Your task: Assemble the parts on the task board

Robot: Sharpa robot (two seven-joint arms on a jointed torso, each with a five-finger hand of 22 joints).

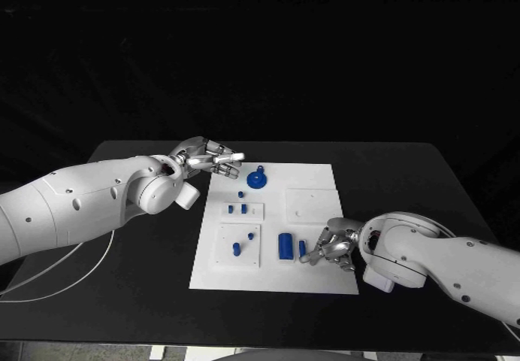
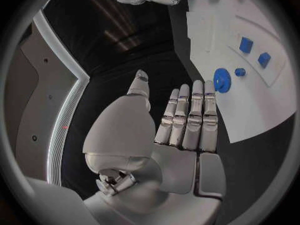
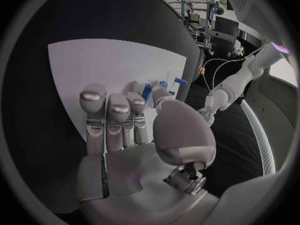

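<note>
I am scanning all three views and finding no text, label, brand, number or sign that I can read on anything.

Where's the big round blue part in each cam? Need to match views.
Head view: the round blue part sits at the board's far end, just beside the left robot hand.
Left wrist view: the same round blue part lies just past the fingertips.
Right wrist view: I cannot pick it out.
Shared landmark: the white board, also at and.
</note>
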